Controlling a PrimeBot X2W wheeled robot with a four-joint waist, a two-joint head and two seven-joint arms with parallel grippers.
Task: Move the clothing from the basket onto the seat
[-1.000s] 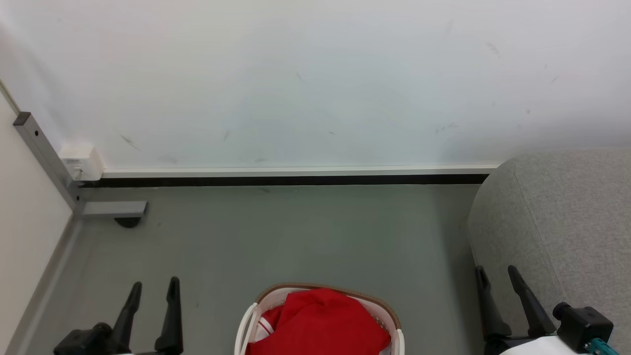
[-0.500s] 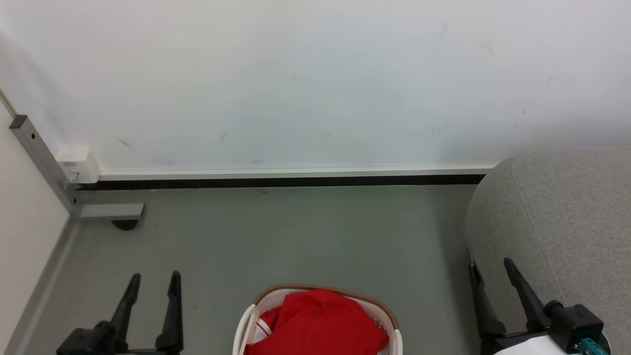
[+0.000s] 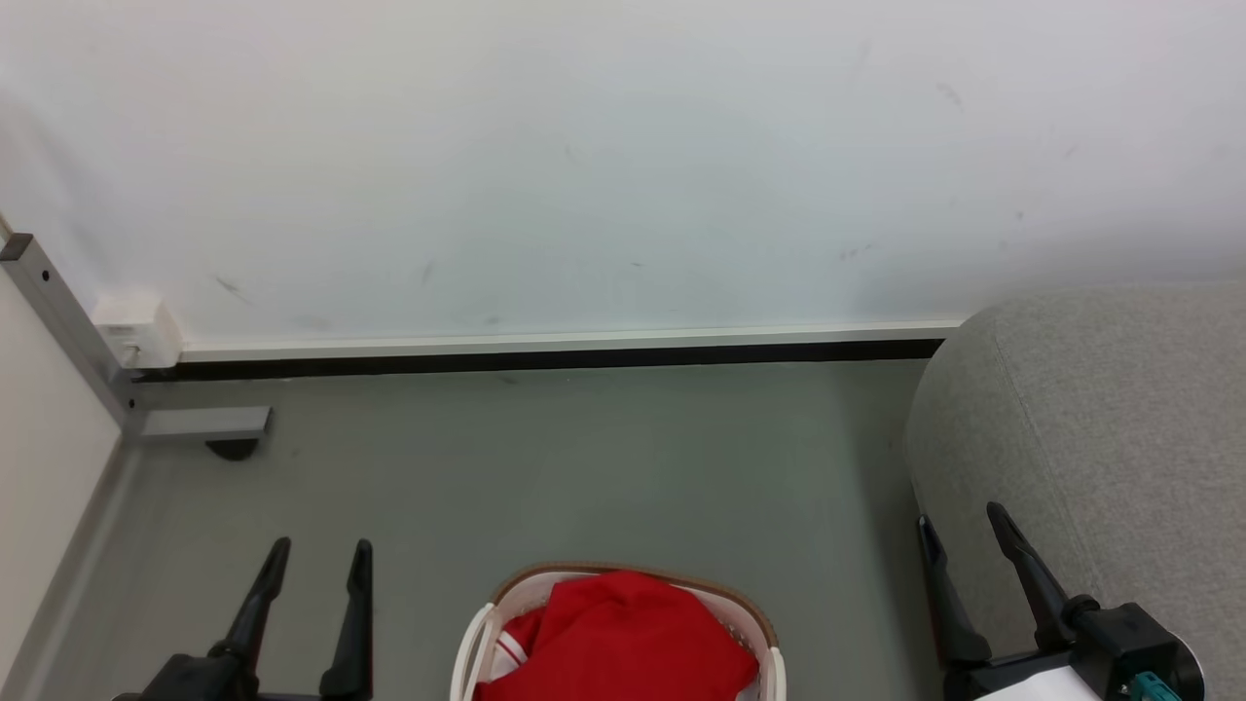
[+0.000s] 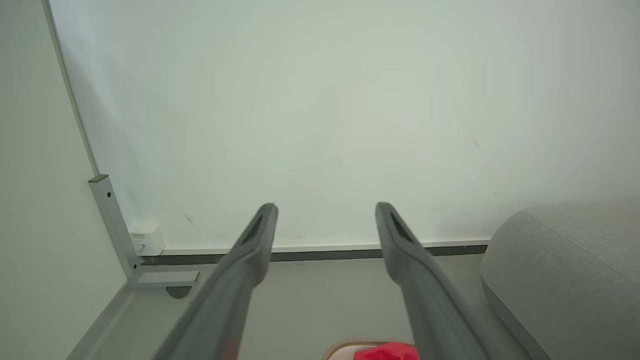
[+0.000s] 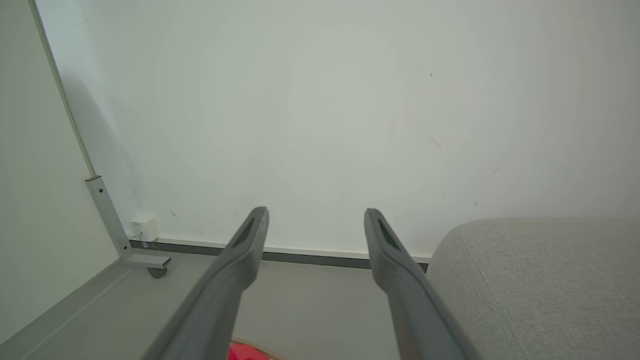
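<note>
The red clothing [image 3: 623, 638] lies heaped in the white basket [image 3: 769, 633] with a brown rim, at the bottom middle of the head view. Its white stripe trim shows at the left. The light grey seat [image 3: 1100, 428] stands to the right of the basket. My left gripper [image 3: 319, 550] is open and empty, left of the basket. Open too is my right gripper [image 3: 959, 518], in front of the seat's left side. A sliver of the clothing [image 4: 385, 353] and the seat [image 4: 570, 270] show in the left wrist view. The seat [image 5: 540, 280] is at the right of the right wrist view.
A white wall [image 3: 623, 156] with a dark baseboard runs across the back. A grey metal post [image 3: 58, 312] with a foot and a small white box [image 3: 136, 331] stands in the left corner. Grey floor [image 3: 584, 467] lies between wall and basket.
The whole head view has shifted slightly, so the camera moved. My left gripper has risen and moved a little right. My right gripper has crept up.
</note>
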